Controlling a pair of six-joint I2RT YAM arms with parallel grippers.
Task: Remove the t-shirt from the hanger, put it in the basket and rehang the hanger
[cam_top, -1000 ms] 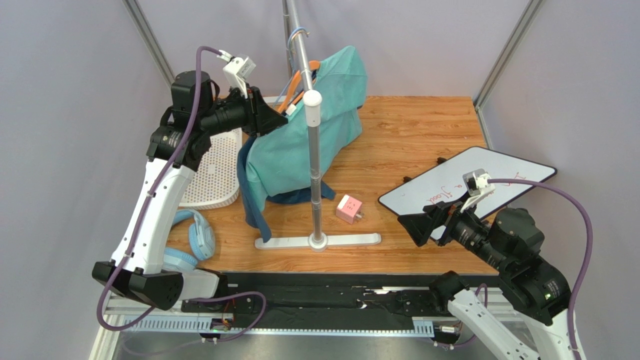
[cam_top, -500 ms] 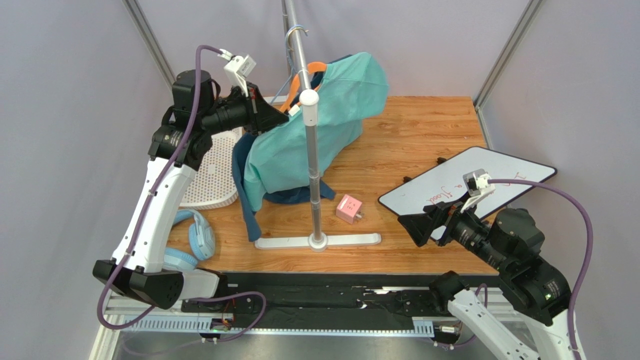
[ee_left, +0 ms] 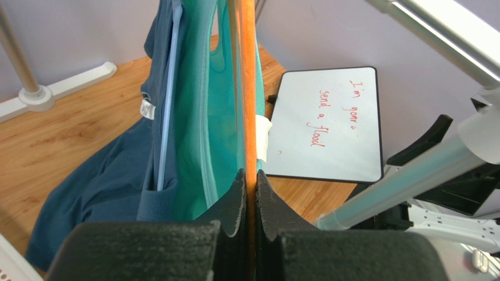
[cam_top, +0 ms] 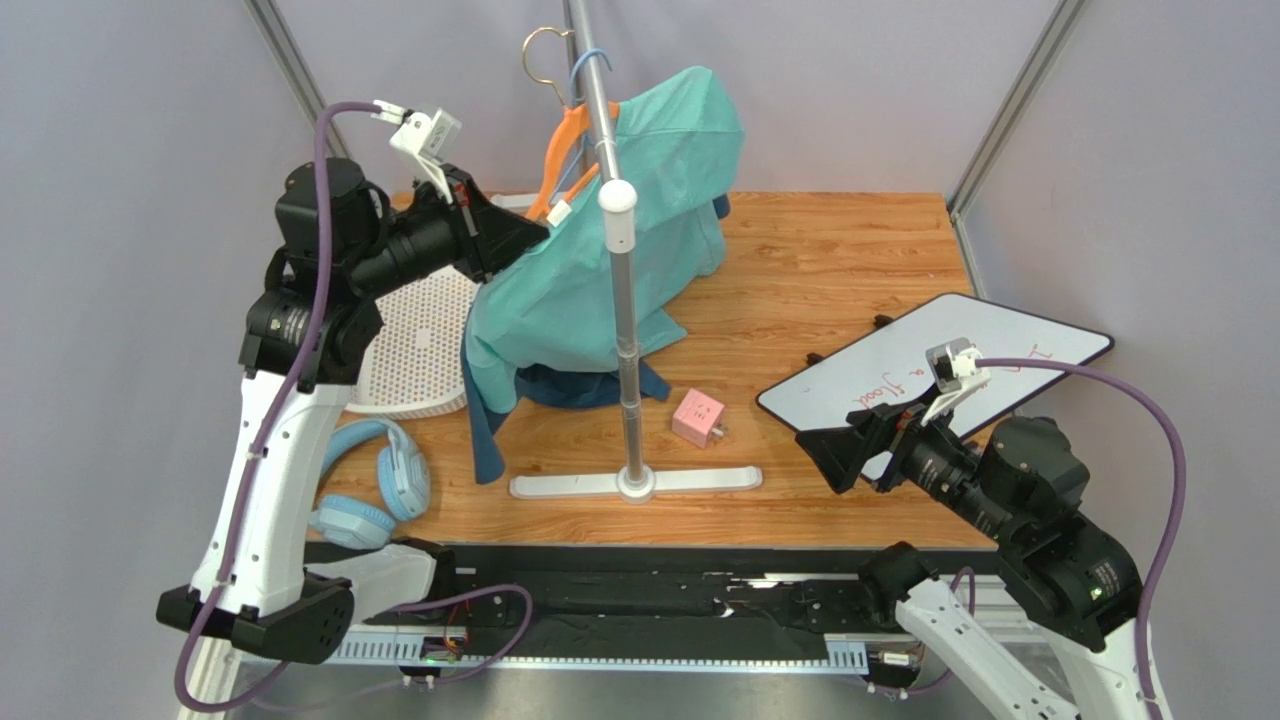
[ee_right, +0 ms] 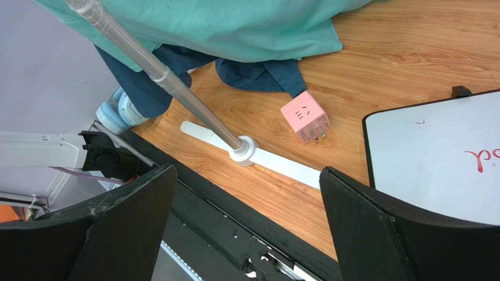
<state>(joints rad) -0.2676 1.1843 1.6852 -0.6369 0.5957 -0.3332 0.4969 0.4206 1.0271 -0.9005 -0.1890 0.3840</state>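
A teal t-shirt point(cam_top: 609, 248) hangs on an orange hanger point(cam_top: 564, 132) beside the rack's rail point(cam_top: 598, 105). The hanger's metal hook stands above and left of the rail. My left gripper point(cam_top: 519, 236) is shut on the orange hanger's arm at the shirt's left shoulder. In the left wrist view the orange bar point(ee_left: 249, 88) is pinched between the pads point(ee_left: 249, 175), with the teal cloth point(ee_left: 202, 105) just left of it. My right gripper point(cam_top: 824, 450) is open and empty, low at the right, apart from the shirt point(ee_right: 235, 23).
A dark blue shirt point(cam_top: 579, 387) on a blue hanger hangs behind the teal one. The rack's pole point(cam_top: 624, 330) and white base point(ee_right: 258, 155) stand in the middle. A pink cube point(cam_top: 696, 417), a whiteboard point(cam_top: 939, 368), blue headphones point(cam_top: 376, 480) and a white perforated tray point(cam_top: 421, 338) lie around.
My left arm has risen and drawn back to the left with the orange hanger. The hanger's hook has come up beside the rail and the teal shirt has swung with it.
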